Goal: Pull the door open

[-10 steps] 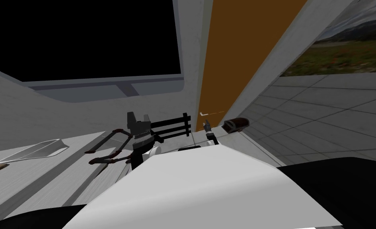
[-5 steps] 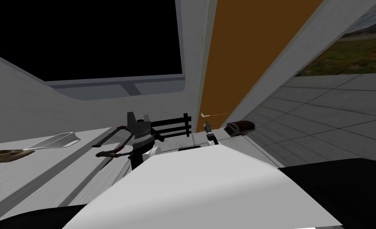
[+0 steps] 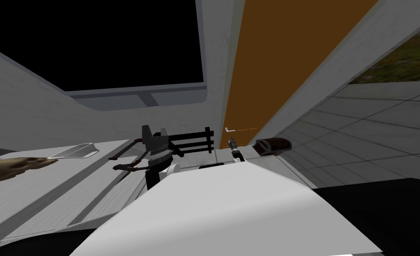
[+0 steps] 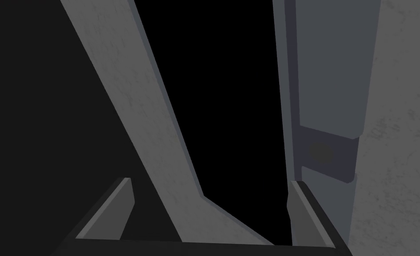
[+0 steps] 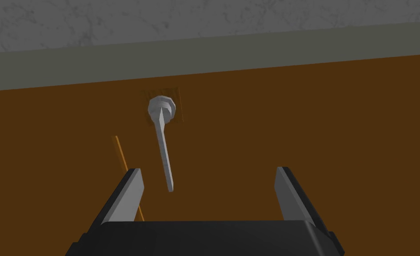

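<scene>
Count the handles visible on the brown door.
1. A grey lever handle sits on the brown door, ahead of the open right gripper and untouched. The door's other face is hidden.

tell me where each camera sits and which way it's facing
Head view: on the head, steeply down and forward at the brown door; left gripper and right gripper show small.
Left wrist view: on the left hand, along its open fingers.
Right wrist view: on the right hand, open fingers pointing at the door handle.
Shared: head and right wrist views both show door and handle.
</scene>
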`<state>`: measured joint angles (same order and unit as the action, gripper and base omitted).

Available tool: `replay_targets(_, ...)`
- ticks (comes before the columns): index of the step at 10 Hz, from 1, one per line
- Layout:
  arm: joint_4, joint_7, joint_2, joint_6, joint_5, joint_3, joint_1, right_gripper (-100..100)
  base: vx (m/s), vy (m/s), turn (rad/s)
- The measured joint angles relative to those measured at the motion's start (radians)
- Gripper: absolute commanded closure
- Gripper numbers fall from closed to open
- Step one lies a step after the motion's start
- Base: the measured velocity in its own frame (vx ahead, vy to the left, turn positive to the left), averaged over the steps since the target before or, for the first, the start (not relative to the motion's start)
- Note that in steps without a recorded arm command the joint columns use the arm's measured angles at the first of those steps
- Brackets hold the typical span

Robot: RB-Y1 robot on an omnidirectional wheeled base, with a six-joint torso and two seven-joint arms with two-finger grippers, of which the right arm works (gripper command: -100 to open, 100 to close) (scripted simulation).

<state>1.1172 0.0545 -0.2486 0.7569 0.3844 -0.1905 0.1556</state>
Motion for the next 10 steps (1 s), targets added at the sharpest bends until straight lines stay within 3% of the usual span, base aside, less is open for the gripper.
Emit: replay_targets(10,-0.263,-0.019,-0.062,0.061,0.099,-0.028,-0.087,-100,0.017,-0.078,0.118)
